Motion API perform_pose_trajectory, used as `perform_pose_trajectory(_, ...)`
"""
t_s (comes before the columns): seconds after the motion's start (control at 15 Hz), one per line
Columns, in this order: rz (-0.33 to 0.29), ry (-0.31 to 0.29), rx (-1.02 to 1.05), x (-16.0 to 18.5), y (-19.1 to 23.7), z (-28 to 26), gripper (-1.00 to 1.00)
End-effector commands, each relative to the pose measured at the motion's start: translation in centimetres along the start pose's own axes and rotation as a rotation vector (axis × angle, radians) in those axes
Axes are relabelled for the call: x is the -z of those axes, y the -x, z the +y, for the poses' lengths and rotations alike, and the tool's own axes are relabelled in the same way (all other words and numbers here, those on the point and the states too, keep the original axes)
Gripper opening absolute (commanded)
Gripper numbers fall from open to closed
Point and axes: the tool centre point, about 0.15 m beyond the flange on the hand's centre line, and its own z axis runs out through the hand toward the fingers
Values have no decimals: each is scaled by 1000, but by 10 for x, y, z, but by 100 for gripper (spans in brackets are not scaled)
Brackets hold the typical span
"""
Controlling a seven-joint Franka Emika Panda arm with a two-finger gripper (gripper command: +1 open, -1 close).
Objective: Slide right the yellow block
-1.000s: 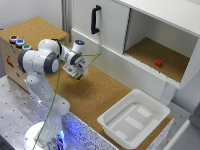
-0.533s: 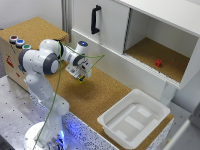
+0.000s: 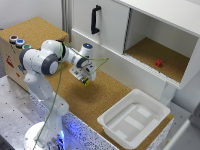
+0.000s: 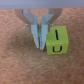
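The yellow block (image 4: 57, 41) rests on the cork tabletop (image 3: 107, 97), directly beside the gripper (image 4: 41, 46) and touching or nearly touching the outside of one finger (image 4: 48, 36). In the exterior view the yellow block (image 3: 87, 82) sits under the gripper (image 3: 85, 79), near the middle of the cork tabletop. Black markings show on the block's visible face. The gripper's fingers are pressed together with nothing between them.

Toward the exterior view's right, well apart from the block, a white tray (image 3: 134, 119) stands on the cork. Behind the block runs the white cabinet (image 3: 130, 35), with a black handle (image 3: 94, 19) on its closed door. A small red block (image 3: 158, 63) lies in the open compartment.
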Motion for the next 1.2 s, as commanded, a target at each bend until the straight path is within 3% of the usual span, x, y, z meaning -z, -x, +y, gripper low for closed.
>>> perform_pose_trajectory(0.0,-1,76,-43,10,1,43,-100)
perform_pose_trajectory(0.2,0,86,-46,14,5,56,-100)
perform_pose_trajectory(0.33,32,44,-22,26,8,43,-100)
perform_pose_trajectory(0.53,98,-67,3,64,14,33,-100)
perform_pose_trajectory(0.6,101,-64,30,80,17,31,-100)
perform_pose_trajectory(0.67,96,-33,78,94,19,28,100)
perform_pose_trajectory(0.73,86,45,98,103,21,26,100)
perform_pose_trajectory(1.13,86,45,98,103,21,26,100)
